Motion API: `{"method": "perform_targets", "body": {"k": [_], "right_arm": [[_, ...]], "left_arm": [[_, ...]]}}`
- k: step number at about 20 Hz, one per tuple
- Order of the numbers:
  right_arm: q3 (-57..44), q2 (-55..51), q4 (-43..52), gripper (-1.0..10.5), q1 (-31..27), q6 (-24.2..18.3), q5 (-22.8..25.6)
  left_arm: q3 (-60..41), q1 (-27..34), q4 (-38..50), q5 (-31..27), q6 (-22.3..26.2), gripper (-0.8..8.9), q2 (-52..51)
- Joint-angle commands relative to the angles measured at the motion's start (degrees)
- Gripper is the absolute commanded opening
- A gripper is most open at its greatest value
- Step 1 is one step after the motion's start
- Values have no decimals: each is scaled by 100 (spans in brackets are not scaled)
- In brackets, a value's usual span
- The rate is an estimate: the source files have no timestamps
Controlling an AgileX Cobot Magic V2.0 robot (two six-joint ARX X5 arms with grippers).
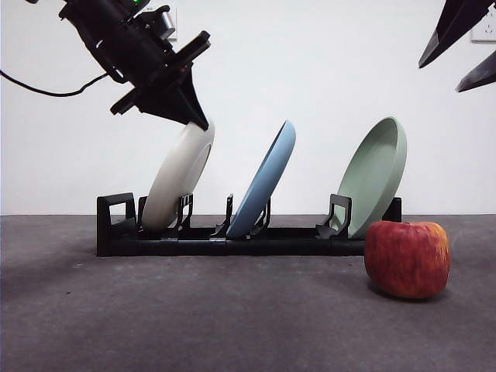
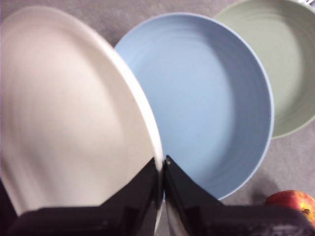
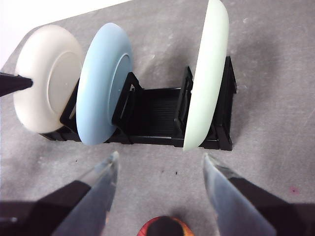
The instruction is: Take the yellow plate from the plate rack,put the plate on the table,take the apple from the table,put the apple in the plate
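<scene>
Nearest to you in the front view, the apple [image 1: 407,258] sits on the dark grey table [image 1: 194,318], just in front of the rack's right end and below the sage green plate [image 1: 377,175]. Behind it the black plate rack [image 1: 155,240] runs across the table with three plates leaning in its slots: the yellow plate [image 1: 177,180] at the left end, the light blue plate [image 1: 265,180] in the middle, the green one at the right.

Your left gripper [image 2: 163,164] is down at the cream plate's upper rim; its jaws are pinched nearly together with the rim between them. The plate's lower edge is still seated in the rack.

Your right gripper [image 3: 160,164] hangs above the table on the near side of the rack, jaws spread wide with nothing between them; the apple's top [image 3: 165,227] shows just beneath it. In the front view it appears only as black tips [image 1: 457,35] at the upper right corner.
</scene>
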Motion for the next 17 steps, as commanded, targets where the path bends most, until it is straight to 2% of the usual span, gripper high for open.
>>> {"method": "perform_targets", "body": {"k": [1, 6, 12, 13, 14, 17], "right_arm": [[22, 20, 28, 288, 7, -48, 4], [22, 20, 28, 288, 7, -48, 4], [22, 20, 31, 287, 7, -48, 13], [22, 20, 31, 285, 7, -48, 15], [22, 20, 31, 285, 7, -48, 15], [22, 20, 31, 285, 4, -48, 20]], "left_arm": [[-4, -22, -227, -57, 120, -8, -234], [-4, -315, -1209, -63, 420, -8, -1217], [-4, -1047, -2260, -177, 420, -8, -2675], [-4, -1233, -2505, -385, 444, -8, -2839], [-4, -1537, -2835, -769, 560, -8, -2975], [-20, -2592, -3445, -1976, 501, -8, -3053]]}}
